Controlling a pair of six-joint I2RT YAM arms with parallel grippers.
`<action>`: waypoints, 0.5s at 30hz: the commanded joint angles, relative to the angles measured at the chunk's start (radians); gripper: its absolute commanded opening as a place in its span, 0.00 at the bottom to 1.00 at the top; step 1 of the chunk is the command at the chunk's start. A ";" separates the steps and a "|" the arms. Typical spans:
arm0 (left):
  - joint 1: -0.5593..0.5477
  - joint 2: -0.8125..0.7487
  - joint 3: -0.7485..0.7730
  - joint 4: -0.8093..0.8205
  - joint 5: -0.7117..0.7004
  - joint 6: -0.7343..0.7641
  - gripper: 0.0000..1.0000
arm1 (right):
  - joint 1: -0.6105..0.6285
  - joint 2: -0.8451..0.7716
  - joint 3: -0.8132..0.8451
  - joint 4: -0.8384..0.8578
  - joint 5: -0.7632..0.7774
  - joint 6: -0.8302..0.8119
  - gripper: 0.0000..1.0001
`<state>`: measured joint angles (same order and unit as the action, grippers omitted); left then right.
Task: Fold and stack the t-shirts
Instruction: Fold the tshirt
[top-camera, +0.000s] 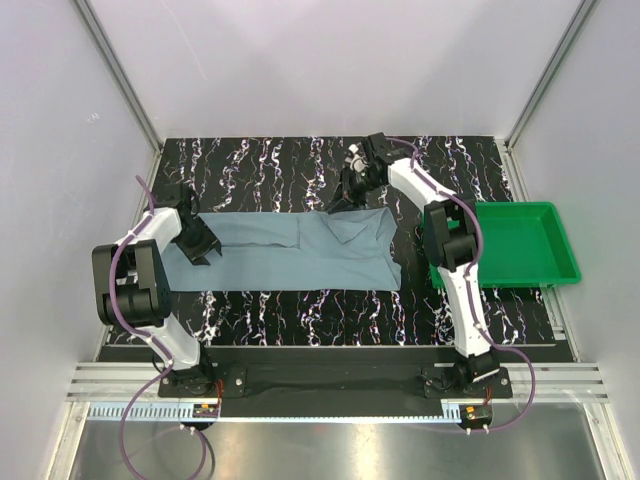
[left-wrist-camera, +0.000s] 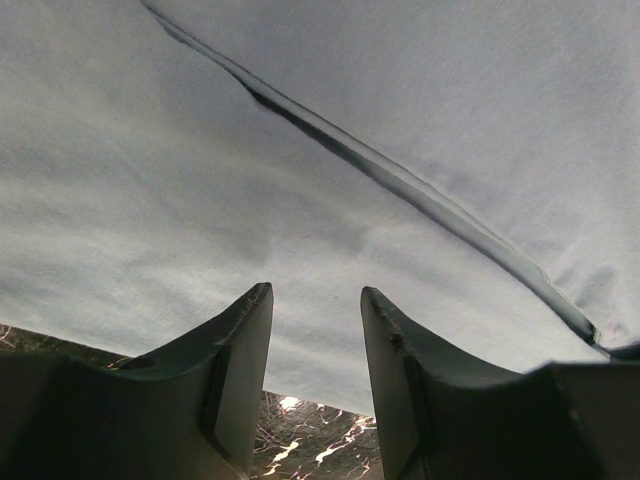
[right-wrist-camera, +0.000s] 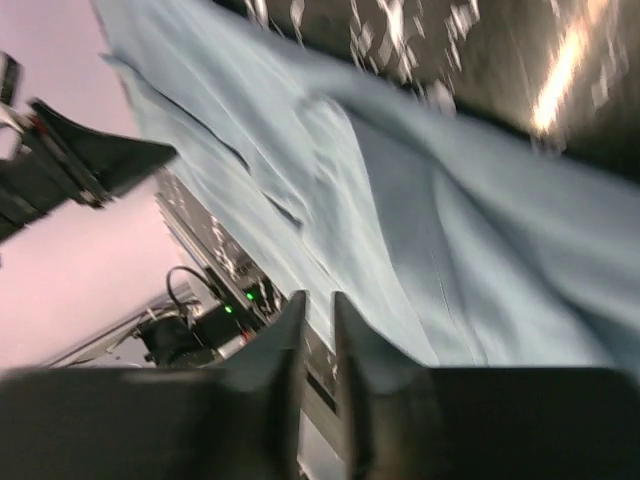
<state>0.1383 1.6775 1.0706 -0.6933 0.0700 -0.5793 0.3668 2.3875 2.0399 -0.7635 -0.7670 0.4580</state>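
1. A table top (top-camera: 300, 160) with a black surface veined in white, like marble, fills the middle of the top view.
2. A green plastic tray (top-camera: 520, 245), shallow and rectangular, sits at the table's right edge and partly overhangs it.
3. Plain white enclosure walls (top-camera: 330, 60) stand behind and to both sides.
4. Aluminium corner posts (top-camera: 115, 72) slant up at the two far corners.
5. A black base plate (top-camera: 330, 375) lies along the near edge.
6. Ribbed aluminium rails (top-camera: 110, 382) run beneath that plate.
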 joint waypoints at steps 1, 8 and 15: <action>-0.003 -0.033 -0.001 0.020 0.024 0.007 0.45 | 0.018 0.093 0.086 0.127 -0.081 0.149 0.17; -0.003 -0.056 -0.021 0.017 0.027 0.016 0.46 | 0.049 0.194 0.112 0.256 -0.149 0.278 0.04; -0.003 -0.058 -0.008 0.009 0.028 0.019 0.45 | 0.073 0.275 0.140 0.291 -0.158 0.347 0.04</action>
<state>0.1383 1.6615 1.0512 -0.6930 0.0772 -0.5751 0.4236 2.6366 2.1246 -0.5110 -0.8825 0.7448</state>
